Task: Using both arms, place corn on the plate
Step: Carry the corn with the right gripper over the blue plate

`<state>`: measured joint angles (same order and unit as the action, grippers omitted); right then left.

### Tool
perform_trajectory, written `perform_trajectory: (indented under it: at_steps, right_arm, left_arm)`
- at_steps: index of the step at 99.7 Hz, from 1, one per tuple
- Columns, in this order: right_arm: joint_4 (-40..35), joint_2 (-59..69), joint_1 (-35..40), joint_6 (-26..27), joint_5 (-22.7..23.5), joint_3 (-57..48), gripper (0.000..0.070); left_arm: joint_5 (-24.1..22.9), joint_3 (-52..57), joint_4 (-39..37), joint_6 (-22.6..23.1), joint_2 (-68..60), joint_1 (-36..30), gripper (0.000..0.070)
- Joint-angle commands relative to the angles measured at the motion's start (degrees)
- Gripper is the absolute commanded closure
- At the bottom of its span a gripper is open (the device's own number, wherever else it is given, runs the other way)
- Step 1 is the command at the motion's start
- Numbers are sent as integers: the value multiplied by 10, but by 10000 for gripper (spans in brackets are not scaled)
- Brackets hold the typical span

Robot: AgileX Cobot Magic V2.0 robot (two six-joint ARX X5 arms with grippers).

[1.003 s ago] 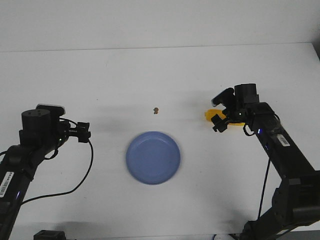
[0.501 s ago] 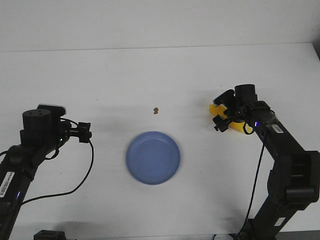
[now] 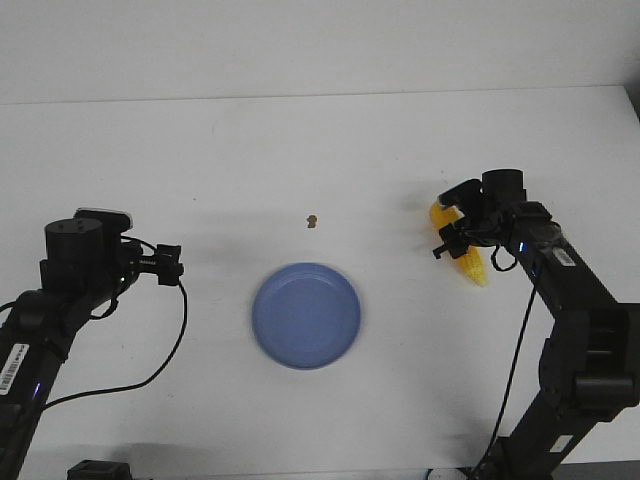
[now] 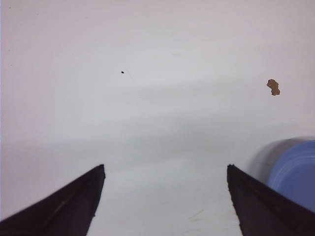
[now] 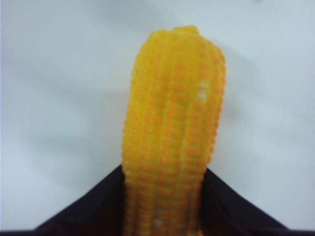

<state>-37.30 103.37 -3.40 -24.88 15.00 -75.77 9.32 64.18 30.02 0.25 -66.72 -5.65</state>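
Note:
The yellow corn is at the right of the table, its pointed end toward the front edge. My right gripper is shut on its middle; in the right wrist view the corn fills the gap, with both black fingers pressed against its sides. The light blue plate lies empty at the table's middle front, left of the corn. My left gripper is open and empty, left of the plate. In the left wrist view my left gripper is spread wide over bare table, with the plate's rim at the edge.
A tiny brown speck lies on the white table behind the plate; it also shows in the left wrist view. The table's back edge meets a pale wall. Black cables trail from both arms.
The right gripper has shifted slightly right and turned. The corn has swung with it, from lying crosswise to pointing toward the front edge. The left arm has not moved.

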Motion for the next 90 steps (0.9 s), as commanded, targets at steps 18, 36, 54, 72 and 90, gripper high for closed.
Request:
perform_trajectory:
  at_steps: [18, 36, 54, 72, 90]
  right_arm:
    - [-66, -54, 61, 77, 68, -45, 539]
    - [-95, -98, 176, 117, 75, -48, 528]
    - [-106, -90, 298, 143, 37, -48, 495]
    - [-71, -65, 382, 182, 0, -48, 490]
    - [-56, -35, 414, 209, -26, -48, 484]
  left_arm:
    - [2, 2, -5, -5, -2, 0, 186]
    - [2, 2, -5, -5, -2, 0, 186]
    - [2, 2, -5, -5, -2, 0, 186]
    - [2, 2, -5, -5, -2, 0, 186]
    - [2, 2, -5, -5, -2, 0, 186]
